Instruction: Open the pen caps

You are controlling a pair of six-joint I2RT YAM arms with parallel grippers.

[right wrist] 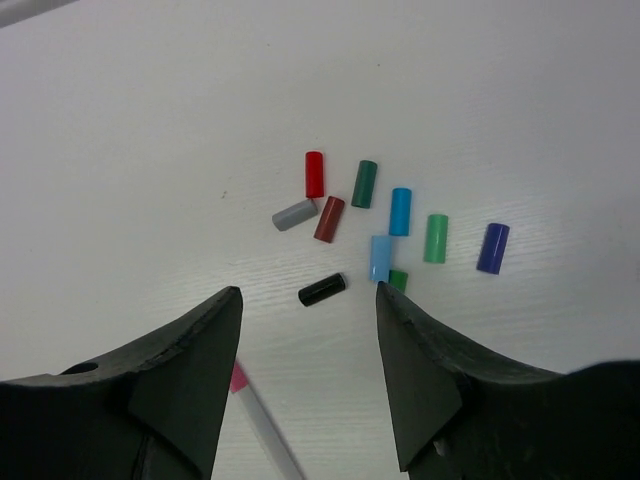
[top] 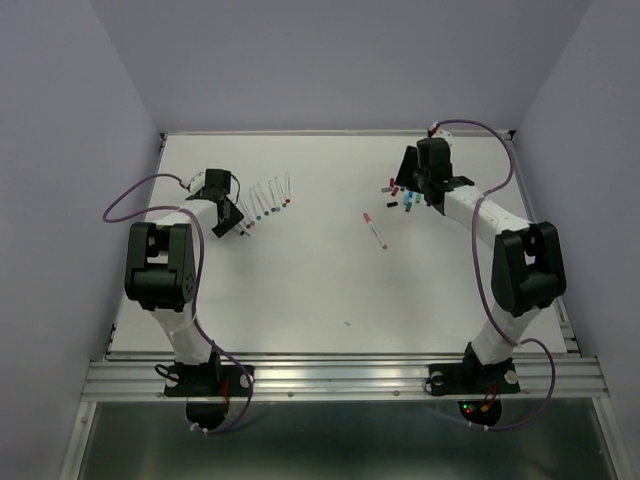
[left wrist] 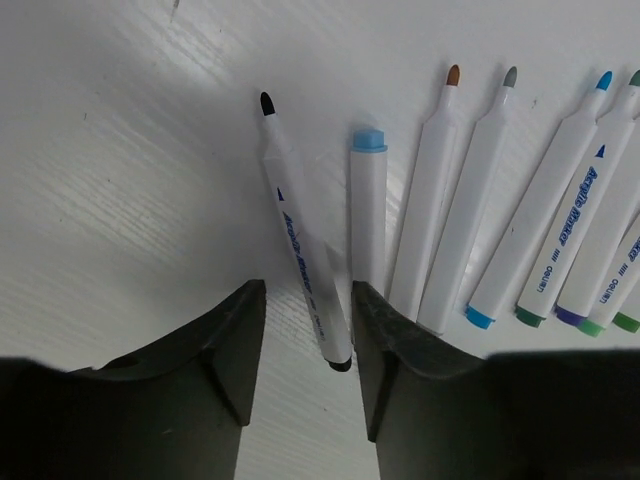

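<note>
In the left wrist view my left gripper (left wrist: pixel 307 300) is open, its jaws either side of the rear end of a white pen (left wrist: pixel 295 230) with a bare black tip. That pen lies flat on the table. Beside it lies a pen with a light-blue end (left wrist: pixel 368 200), then a row of uncapped pens (left wrist: pixel 530 240). My right gripper (right wrist: pixel 308 295) is open well above the table. A loose black cap (right wrist: pixel 322 290) lies ahead of its jaws. Beyond are several loose pen caps: grey (right wrist: pixel 294 214), maroon (right wrist: pixel 329 219), red (right wrist: pixel 314 173), light blue (right wrist: pixel 380 258), green (right wrist: pixel 435 238).
A single pink-ended pen (top: pixel 375 230) lies alone mid-table, and it also shows under the right gripper's left finger (right wrist: pixel 255 415). The row of pens (top: pixel 268 198) lies at the back left and the cap pile (top: pixel 400 195) at the back right. The table's back edge (top: pixel 330 132) is close behind both.
</note>
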